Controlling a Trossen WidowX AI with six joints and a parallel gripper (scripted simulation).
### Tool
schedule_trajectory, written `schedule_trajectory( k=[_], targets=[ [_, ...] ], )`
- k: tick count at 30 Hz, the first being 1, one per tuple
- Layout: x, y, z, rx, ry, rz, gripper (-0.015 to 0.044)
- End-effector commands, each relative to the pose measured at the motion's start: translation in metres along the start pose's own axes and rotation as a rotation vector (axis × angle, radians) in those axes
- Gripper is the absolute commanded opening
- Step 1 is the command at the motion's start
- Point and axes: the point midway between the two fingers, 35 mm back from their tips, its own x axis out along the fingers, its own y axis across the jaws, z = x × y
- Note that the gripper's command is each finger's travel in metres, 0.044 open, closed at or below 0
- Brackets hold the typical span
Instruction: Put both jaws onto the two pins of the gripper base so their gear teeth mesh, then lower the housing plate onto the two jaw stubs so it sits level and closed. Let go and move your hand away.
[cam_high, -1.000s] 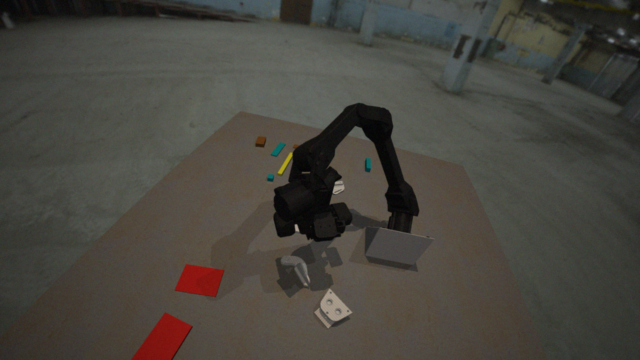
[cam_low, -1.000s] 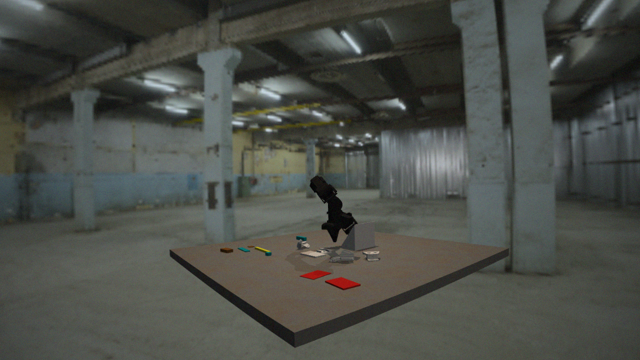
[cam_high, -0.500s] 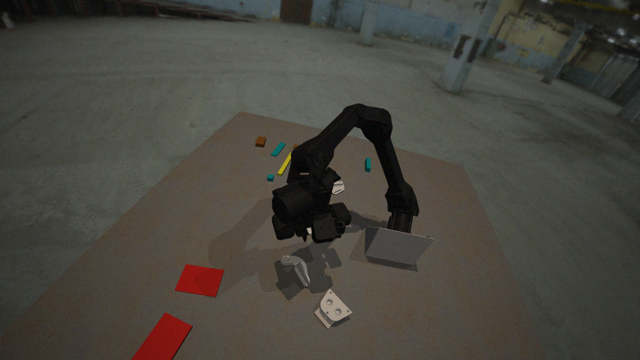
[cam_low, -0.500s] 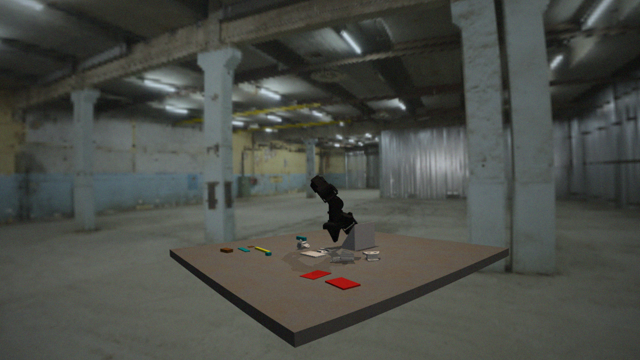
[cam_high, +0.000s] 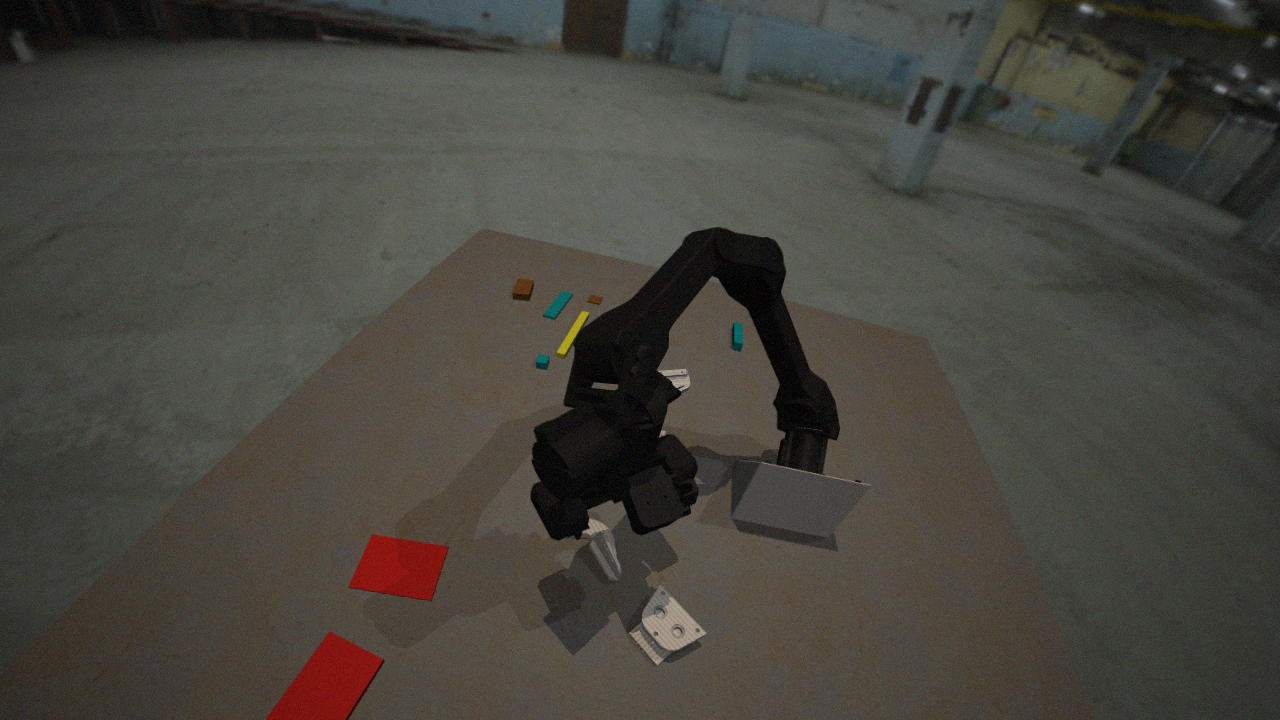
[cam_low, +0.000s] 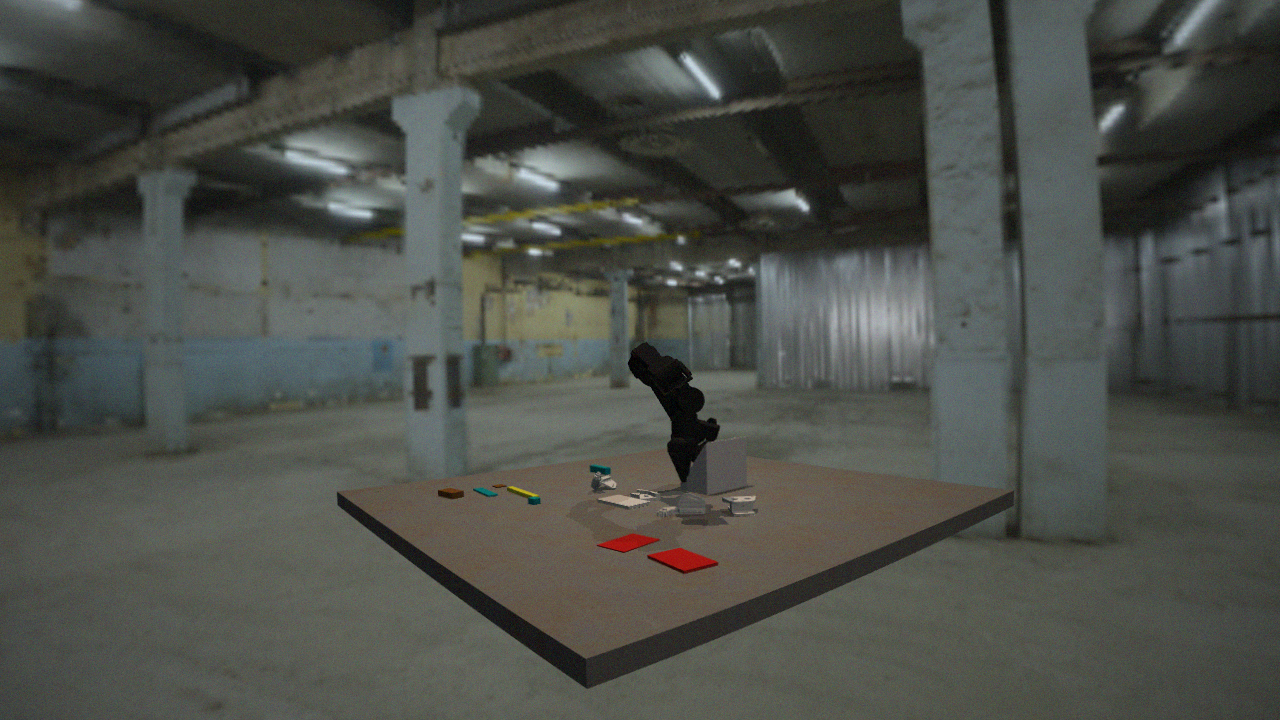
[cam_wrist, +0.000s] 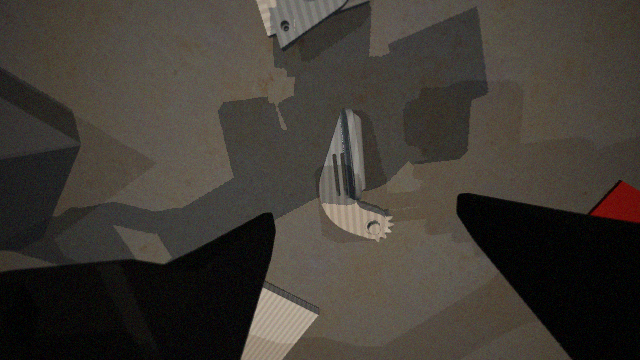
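Observation:
My gripper (cam_high: 610, 521) (cam_wrist: 363, 212) is open and empty, its fingers wide apart above a pale jaw (cam_high: 605, 555) (cam_wrist: 334, 187). In the wrist view the jaw's toothed end shows between and below the fingertips. The jaw's slotted body points away from the fingers. A pale striped piece with two round features (cam_high: 677, 617) (cam_low: 739, 501), either housing plate or base, lies beyond it; its corner (cam_wrist: 305, 22) shows at the wrist view's top. A flat striped plate (cam_low: 623, 501) (cam_wrist: 282, 320) is partly behind a finger. Another pale slotted piece (cam_high: 677, 379) lies farther back, probably the other jaw.
A grey wedge-shaped block (cam_high: 796, 501) (cam_low: 725, 467) stands beside the arm. Two red squares (cam_high: 399, 566) (cam_high: 329, 677) lie at the left. A yellow bar (cam_high: 572, 334), an orange block (cam_high: 522, 289) and several teal pieces (cam_high: 557, 305) (cam_high: 737, 335) lie farther back.

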Motion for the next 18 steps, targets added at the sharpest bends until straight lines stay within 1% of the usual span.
schedule_trajectory(
  k=[1,6,18],
  targets=[
    [0.026,0.005,-0.001,-0.012,0.005,0.022,0.0440],
    [0.027,0.005,-0.001,-0.012,0.005,0.022,0.0440],
    [0.046,0.004,-0.001,-0.012,0.006,0.022,0.0440]
  ],
)
